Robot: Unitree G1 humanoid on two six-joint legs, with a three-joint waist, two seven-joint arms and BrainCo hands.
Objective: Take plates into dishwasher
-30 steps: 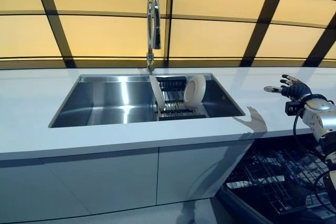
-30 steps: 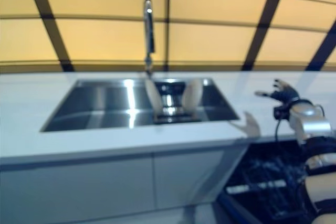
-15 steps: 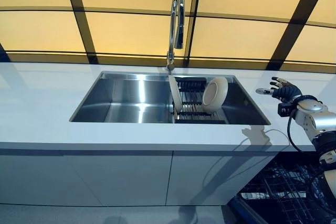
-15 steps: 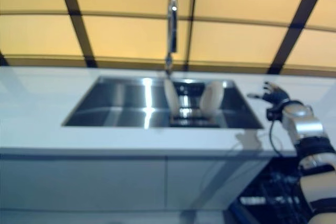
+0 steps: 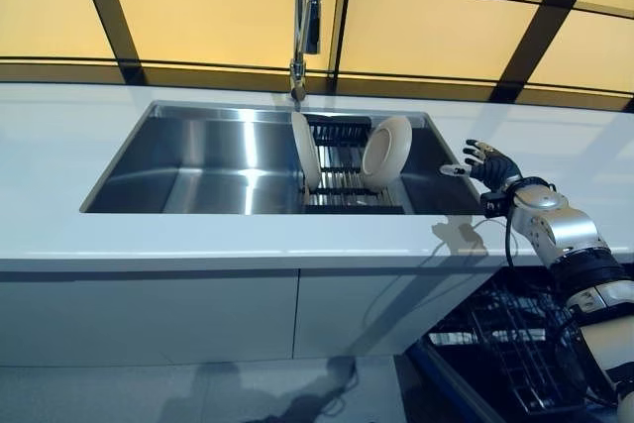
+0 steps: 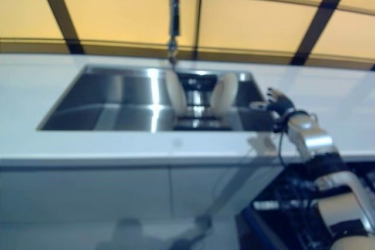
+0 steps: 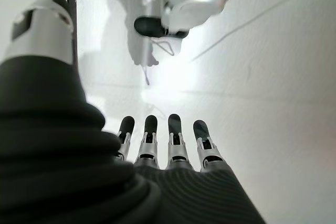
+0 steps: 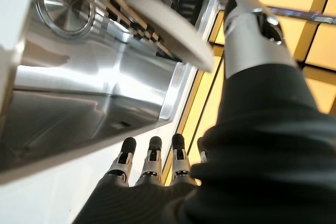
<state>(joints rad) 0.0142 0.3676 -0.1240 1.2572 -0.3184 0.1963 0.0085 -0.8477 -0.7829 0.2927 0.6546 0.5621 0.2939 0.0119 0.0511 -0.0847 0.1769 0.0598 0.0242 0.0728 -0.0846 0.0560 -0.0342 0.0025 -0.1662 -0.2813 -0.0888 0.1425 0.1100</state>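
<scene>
plates (image 5: 386, 151) in sink (image 5: 198, 170), robot hand (image 5: 487, 163) (spread)

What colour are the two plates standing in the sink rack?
Both plates are plain white or cream, unpatterned; the left eye view shows them best.

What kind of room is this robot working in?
Most likely a kitchen: a steel sink set in a white counter, a tall tap behind it, plates standing in a rack, and an open dishwasher below.
</scene>
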